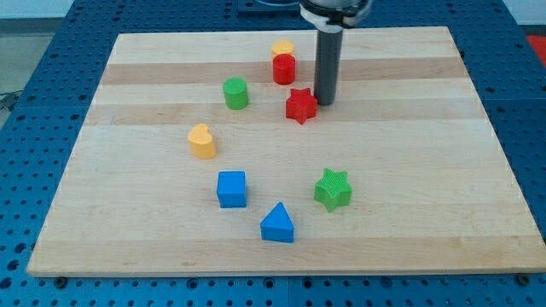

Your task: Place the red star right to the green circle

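The red star (299, 106) lies on the wooden board, to the right of and slightly below the green circle (235, 93), with a gap between them. My tip (323, 102) stands at the star's right edge, touching or almost touching it. The rod rises from there to the view's top.
A red cylinder (284, 69) with a yellow block (282, 49) behind it sits just above the star. A yellow heart (202, 141) is at the left, a blue cube (231, 188), a blue triangle (277, 223) and a green star (333, 189) lie lower. Board edge (281, 271).
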